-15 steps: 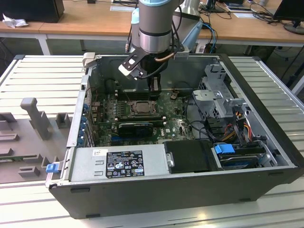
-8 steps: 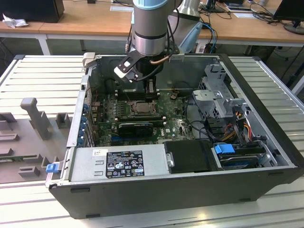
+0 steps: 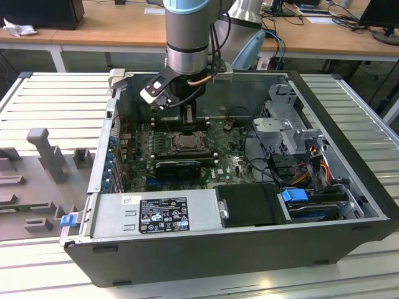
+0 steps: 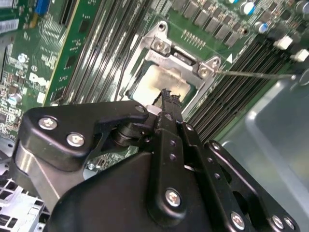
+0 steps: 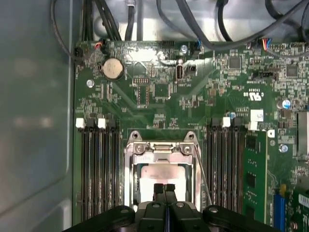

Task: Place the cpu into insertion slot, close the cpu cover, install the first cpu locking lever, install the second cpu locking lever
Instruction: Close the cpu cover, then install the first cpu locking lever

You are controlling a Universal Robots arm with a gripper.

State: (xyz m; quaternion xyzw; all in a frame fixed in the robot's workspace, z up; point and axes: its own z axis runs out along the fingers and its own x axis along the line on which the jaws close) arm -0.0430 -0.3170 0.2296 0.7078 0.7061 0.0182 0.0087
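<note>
The cpu (image 5: 161,174) is a pale square lying in the socket on the green motherboard, also seen in the second wrist view as cpu (image 4: 161,79). The cpu cover (image 5: 145,159), a silvery frame with a square window, lies flat around it; the cpu cover (image 4: 174,55) shows its hinge screws. A thin wire locking lever (image 5: 202,171) slants along one side of the socket, and the lever (image 4: 251,74) sticks out past the socket's corner. My gripper (image 5: 164,187) hangs just above the cpu's edge, fingers pressed together with nothing seen between them. The gripper (image 3: 189,119) stands over the socket (image 3: 186,141).
Memory slots (image 5: 99,169) flank the socket on both sides. The case's metal wall (image 4: 270,145) rises close by. A silver-grey power supply (image 3: 156,215), a drive cage (image 3: 290,124) and cables (image 3: 312,168) fill the rest of the open case.
</note>
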